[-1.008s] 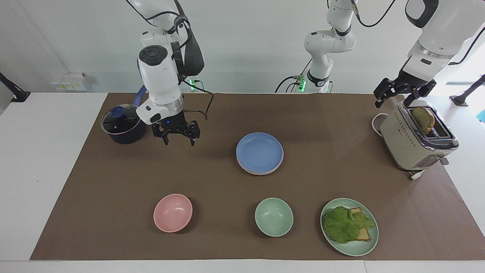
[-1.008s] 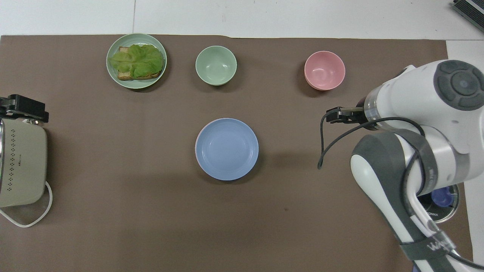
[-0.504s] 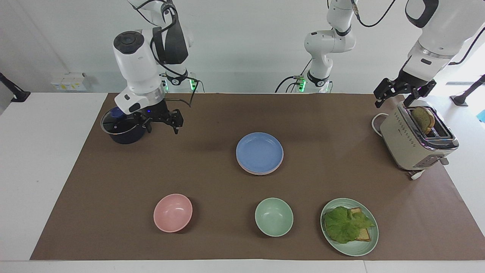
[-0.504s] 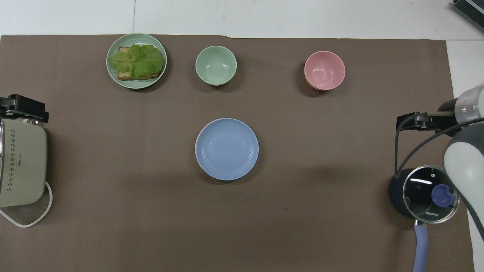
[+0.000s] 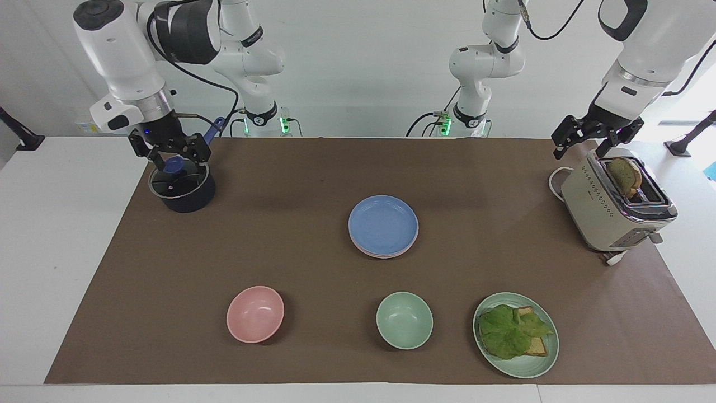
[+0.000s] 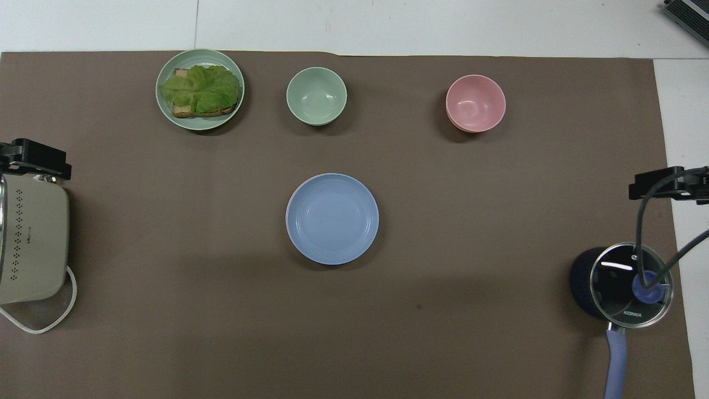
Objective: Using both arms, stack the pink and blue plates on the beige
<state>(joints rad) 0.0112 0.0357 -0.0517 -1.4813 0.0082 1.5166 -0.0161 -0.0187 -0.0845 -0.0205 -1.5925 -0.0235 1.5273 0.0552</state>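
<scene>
blue plate (image 5: 383, 224) tops the stack mid-mat, a pink plate (image 5: 386, 254) rim peeking out under it — the beige one can't be made out beneath. right gripper (image 5: 169, 155) hangs over the pot (image 5: 182, 190) at its own end, fingers apart, holding nothing. left gripper (image 5: 582, 144) sits above the toaster (image 5: 609, 207), fingers spread, empty too. pink bowl (image 5: 255, 314), green bowl (image 5: 404, 320) and the green plate (image 5: 523, 366) with its sandwich line the edge farthest from the robots.
</scene>
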